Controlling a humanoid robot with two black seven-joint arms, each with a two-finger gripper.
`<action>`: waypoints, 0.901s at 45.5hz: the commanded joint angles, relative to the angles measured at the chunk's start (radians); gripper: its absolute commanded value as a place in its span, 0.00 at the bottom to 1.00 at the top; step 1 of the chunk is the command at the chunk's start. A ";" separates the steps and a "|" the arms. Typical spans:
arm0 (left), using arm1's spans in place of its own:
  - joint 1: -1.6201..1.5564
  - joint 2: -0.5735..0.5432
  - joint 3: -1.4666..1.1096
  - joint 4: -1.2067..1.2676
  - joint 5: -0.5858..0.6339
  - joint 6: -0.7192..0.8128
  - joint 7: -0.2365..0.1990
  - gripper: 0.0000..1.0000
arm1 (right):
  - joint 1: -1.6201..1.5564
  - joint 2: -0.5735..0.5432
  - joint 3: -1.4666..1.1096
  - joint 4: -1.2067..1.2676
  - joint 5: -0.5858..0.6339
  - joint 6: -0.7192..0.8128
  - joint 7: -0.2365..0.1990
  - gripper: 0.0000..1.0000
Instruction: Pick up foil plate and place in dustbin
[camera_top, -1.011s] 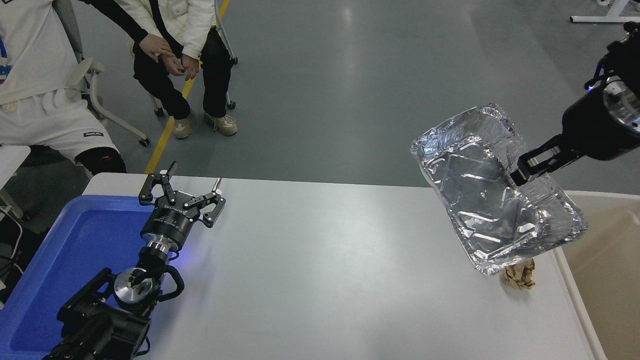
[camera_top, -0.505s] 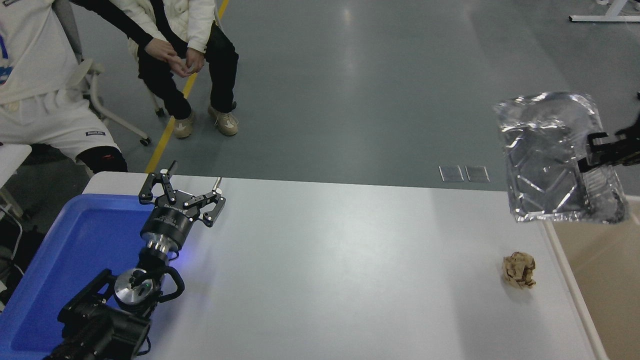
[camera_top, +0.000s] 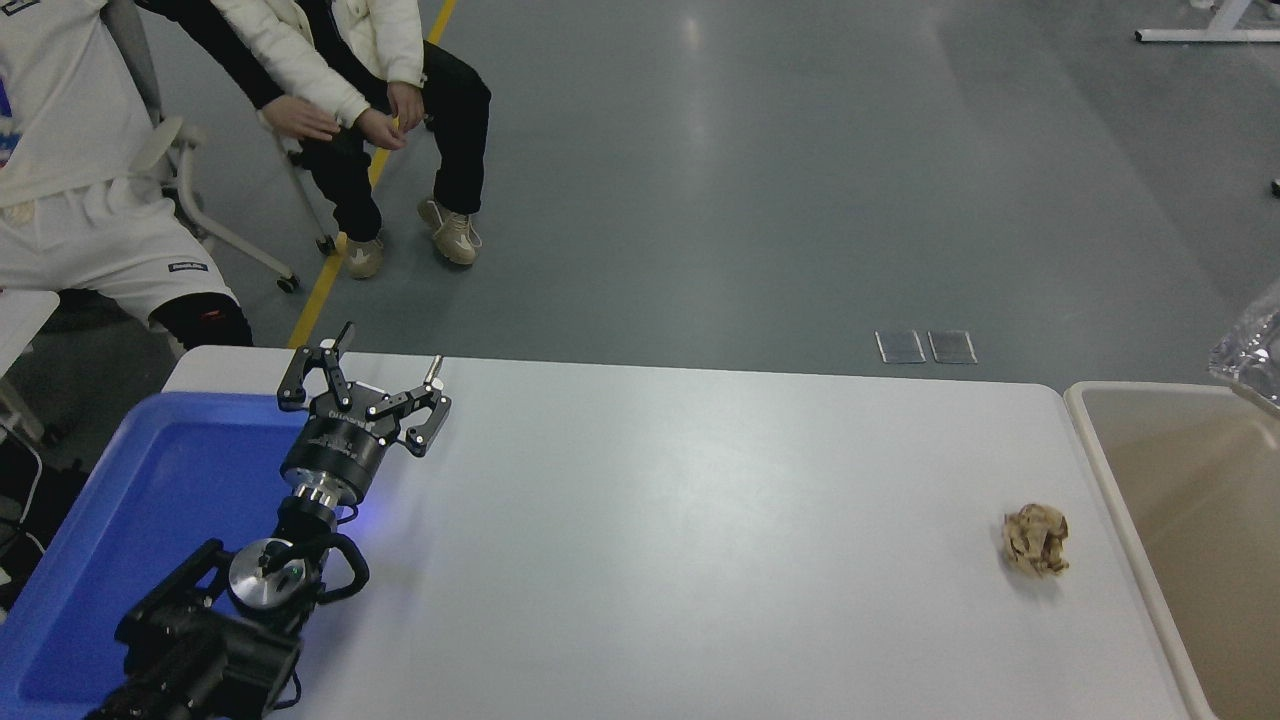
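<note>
Only a blurred silver corner of the foil plate (camera_top: 1256, 352) shows, at the picture's right edge, above the far side of the dustbin (camera_top: 1115, 480). The dustbin is a beige bin with an off-white rim standing against the table's right end. My right arm and its gripper are out of view. My left gripper (camera_top: 385, 375) is parked at the lower left over the table's left part, open with nothing between its fingers.
A small crumpled brown paper ball (camera_top: 1037, 540) lies on the white table (camera_top: 680, 540) near the dustbin. A blue tray (camera_top: 120, 500) sits at the table's left end. Two people (camera_top: 100, 200) sit beyond the far left corner.
The right arm has carried the foil plate to the right, from above the table's right end to above the dustbin, almost out of the picture. The left arm has not moved.
</note>
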 joint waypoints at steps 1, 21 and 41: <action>0.000 0.000 0.000 0.000 0.000 0.000 0.000 0.99 | -0.291 0.113 0.350 -0.115 0.054 -0.224 -0.115 0.00; 0.000 0.000 0.000 0.000 0.000 0.000 0.000 0.99 | -0.450 0.279 0.483 -0.115 0.057 -0.417 -0.178 0.00; 0.000 0.000 0.000 0.000 0.000 0.000 0.000 0.99 | -0.498 0.314 0.492 -0.115 0.058 -0.433 -0.176 0.00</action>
